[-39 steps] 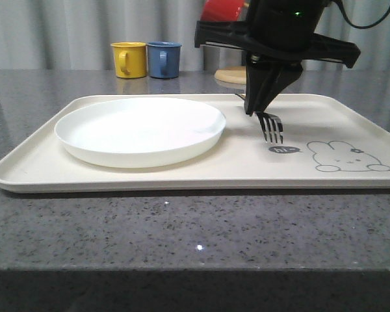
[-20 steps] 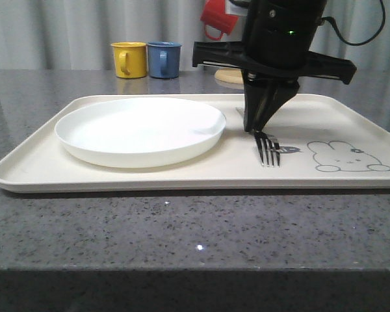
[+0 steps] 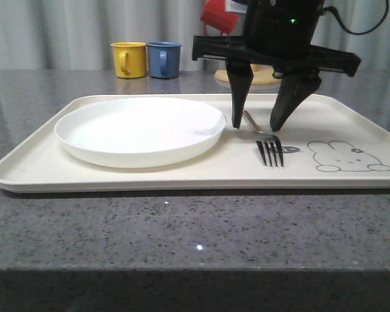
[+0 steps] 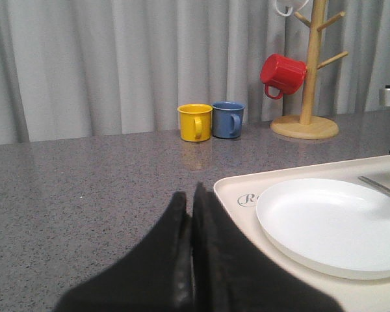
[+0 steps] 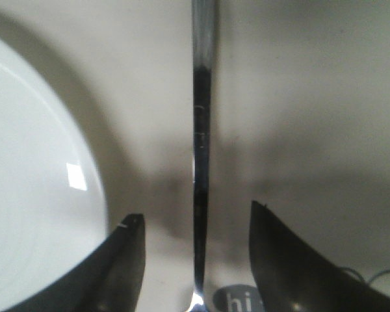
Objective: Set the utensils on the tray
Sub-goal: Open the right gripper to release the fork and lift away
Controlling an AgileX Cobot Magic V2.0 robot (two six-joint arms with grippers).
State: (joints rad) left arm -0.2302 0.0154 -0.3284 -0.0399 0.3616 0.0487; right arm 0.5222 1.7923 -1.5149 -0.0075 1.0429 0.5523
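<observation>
Front view tells it: half a second ago my right gripper (image 3: 255, 125) was pinched on the fork (image 3: 268, 147) with the tines low over the tray (image 3: 26, 170); now the jaws are spread wide and the fork lies flat on the tray, handle running back between my fingertips, tines beside the little "hi" bubble (image 3: 288, 149). So fork's delivered, I reckon, and I can back off for the next piece. My left gripper (image 4: 190, 214) sits pressed together over the counter (image 4: 84, 195), holding nothing as far as I can tell. Tray holds a white plate (image 3: 140, 130), nothing on it, and the fork just right of it. Yellow mug (image 3: 129, 59) and blue mug (image 3: 164, 59) are way back; can't see inside them.
</observation>
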